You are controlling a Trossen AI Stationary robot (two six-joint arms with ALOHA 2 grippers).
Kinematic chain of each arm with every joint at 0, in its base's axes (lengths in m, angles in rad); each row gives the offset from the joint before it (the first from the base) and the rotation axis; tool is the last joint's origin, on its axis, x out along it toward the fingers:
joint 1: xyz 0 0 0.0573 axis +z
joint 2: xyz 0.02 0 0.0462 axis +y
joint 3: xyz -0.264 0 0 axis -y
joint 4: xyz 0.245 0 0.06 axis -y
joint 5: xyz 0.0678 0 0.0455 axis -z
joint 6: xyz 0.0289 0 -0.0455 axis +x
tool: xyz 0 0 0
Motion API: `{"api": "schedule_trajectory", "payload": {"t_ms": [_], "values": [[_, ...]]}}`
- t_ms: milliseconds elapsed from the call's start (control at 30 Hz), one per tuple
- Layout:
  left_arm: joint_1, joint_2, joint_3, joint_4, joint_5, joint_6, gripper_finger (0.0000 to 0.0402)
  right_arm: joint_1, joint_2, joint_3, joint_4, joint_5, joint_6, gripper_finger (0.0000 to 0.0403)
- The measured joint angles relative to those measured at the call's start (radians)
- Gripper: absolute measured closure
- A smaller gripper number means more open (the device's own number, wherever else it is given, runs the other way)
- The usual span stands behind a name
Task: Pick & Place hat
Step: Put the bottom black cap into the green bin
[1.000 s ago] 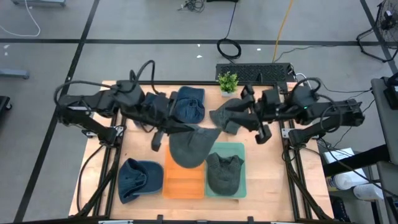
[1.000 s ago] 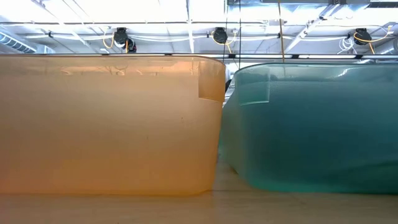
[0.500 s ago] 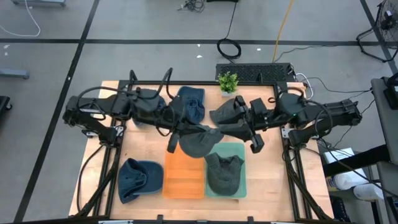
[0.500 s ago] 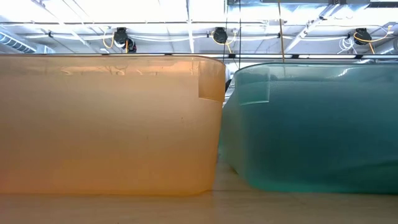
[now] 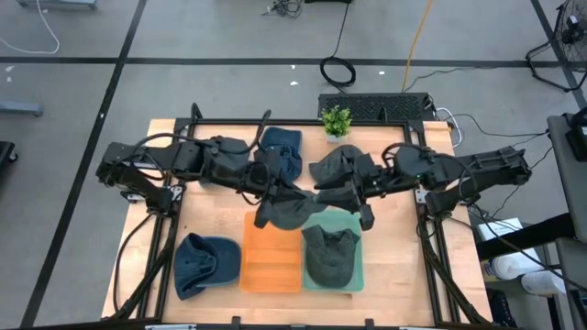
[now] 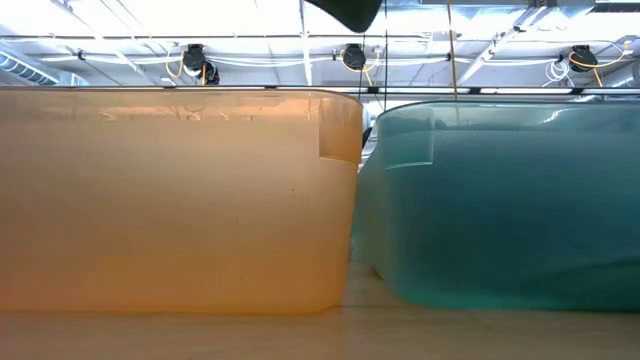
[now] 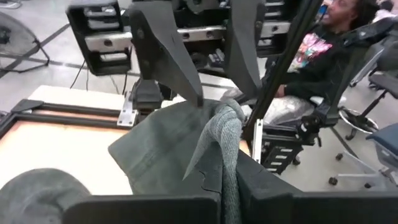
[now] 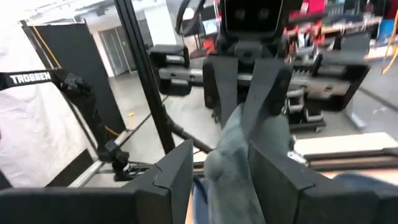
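A dark grey hat (image 5: 290, 212) hangs between my two grippers above the far ends of the orange bin (image 5: 271, 266) and the teal bin (image 5: 353, 220). Its lowest part shows at the top of the low view (image 6: 347, 10). My left gripper (image 5: 273, 191) comes in from the table's left and is shut on the hat's left side. My right gripper (image 5: 348, 198) comes in from the right and is part open around its right side. Each wrist view shows the other arm's fingers across the hat. My left gripper pinches a bunched fold of the hat's cloth (image 7: 229, 144) between its two fingers, several layers, coming level from the table's left. The hat is lifted clear and sags below. My right gripper has the hat's opposite edge (image 8: 231, 152) between its two open fingers, coming from the table's right. The cloth stands gathered between the fingers, lifted clear of the bins.
A grey hat (image 5: 330, 257) lies in the teal bin. A blue hat (image 5: 206, 264) lies at the near left, another blue hat (image 5: 281, 151) and a grey hat (image 5: 332, 167) at the far side. A small plant (image 5: 337, 120) stands at the far edge. A person (image 7: 323, 56) sits beyond the table.
My left gripper has gone toward the table's right and my right gripper toward its left, closing in on each other. The grey hat, spread over the orange bin before, is now bunched between them, shifted toward the teal bin, and shows at the top of the low view.
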Motion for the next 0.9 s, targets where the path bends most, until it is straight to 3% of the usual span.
{"api": "schedule_trajectory", "payload": {"t_ms": [300, 433, 633, 900], "values": [[0.000, -0.001, 0.000, 0.000, -0.022, -0.022, 0.0399, 0.005, 0.021, 0.000, -0.002, -0.050, 0.045, 0.0268], [0.000, -0.001, 0.000, -0.006, -0.022, -0.023, 0.0399, 0.004, 0.024, 0.000, -0.005, -0.049, 0.045, 0.0303], [0.000, -0.001, 0.000, -0.005, -0.023, -0.025, 0.0399, 0.004, 0.023, 0.000, -0.004, -0.049, 0.035, 0.0389], [0.002, -0.001, 0.000, -0.004, 0.003, -0.013, 0.0372, 0.004, 0.023, 0.000, -0.004, -0.047, 0.032, 0.0398]]}}
